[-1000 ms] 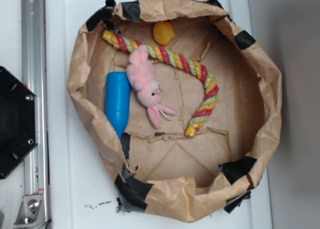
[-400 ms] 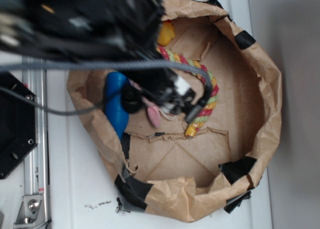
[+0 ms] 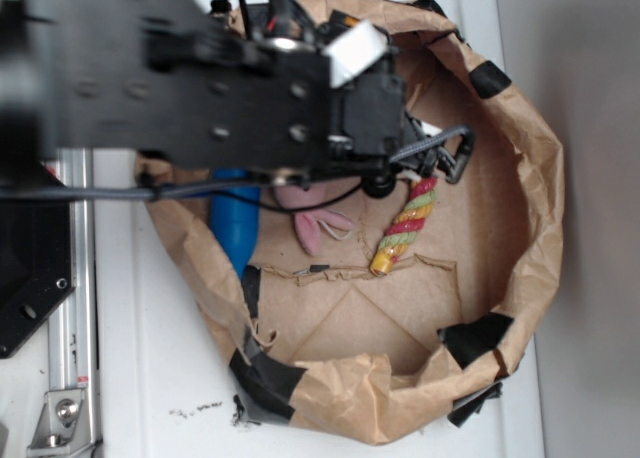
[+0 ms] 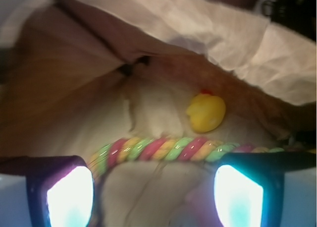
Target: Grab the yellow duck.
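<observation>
The yellow duck (image 4: 206,112) shows in the wrist view as a small glossy yellow toy lying on the brown paper floor, just beyond the multicoloured rope (image 4: 173,148). In the exterior view the arm covers the duck. My gripper (image 4: 156,197) is open, its two lit pads wide apart with nothing between them. The duck lies ahead of the gripper and slightly right of its centre, on the far side of the rope. From outside, the gripper (image 3: 452,156) hangs over the upper bend of the rope (image 3: 408,223).
Everything lies inside a crumpled brown paper bowl (image 3: 530,178) with black tape on its rim. A pink plush bunny (image 3: 315,223) and a blue cylinder (image 3: 235,230) stick out from under the arm. The bowl's wall (image 4: 198,33) rises close behind the duck.
The arm has swung in over the bowl, then shifted up and right. The gripper went from over the rope's lower end to its upper bend. The toys have not moved.
</observation>
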{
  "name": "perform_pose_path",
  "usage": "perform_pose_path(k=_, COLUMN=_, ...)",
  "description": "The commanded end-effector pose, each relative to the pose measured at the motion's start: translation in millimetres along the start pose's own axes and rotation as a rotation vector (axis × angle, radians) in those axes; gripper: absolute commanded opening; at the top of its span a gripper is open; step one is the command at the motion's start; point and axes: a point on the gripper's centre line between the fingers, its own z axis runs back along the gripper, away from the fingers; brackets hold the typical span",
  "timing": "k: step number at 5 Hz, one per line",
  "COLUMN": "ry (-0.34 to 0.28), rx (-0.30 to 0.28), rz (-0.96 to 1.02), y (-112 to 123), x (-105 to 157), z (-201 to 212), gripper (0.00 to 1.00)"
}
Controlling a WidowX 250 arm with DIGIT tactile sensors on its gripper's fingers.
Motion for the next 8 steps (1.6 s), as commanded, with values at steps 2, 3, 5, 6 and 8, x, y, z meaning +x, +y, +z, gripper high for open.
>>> perform_pose_path(k=2, ry=-0.046, rx=0.078, rz=0.051, y=41.6, x=33.7, z=-20.4, gripper=1.0)
perform_pose_path(k=3, ry=-0.046, rx=0.078, rz=0.051, y=41.6, x=33.7, z=-20.4, gripper=1.0)
perform_pose_path(k=5, ry=-0.046, rx=0.078, rz=0.051, y=41.6, x=33.7, z=-20.4, gripper=1.0)
perform_pose_path(k=6, ry=-0.046, rx=0.078, rz=0.051, y=41.6, x=33.7, z=-20.4, gripper=1.0)
perform_pose_path(k=8, ry=-0.154, rx=0.064, rz=0.124, y=57.3, x=26.4, z=-51.3, gripper=1.0)
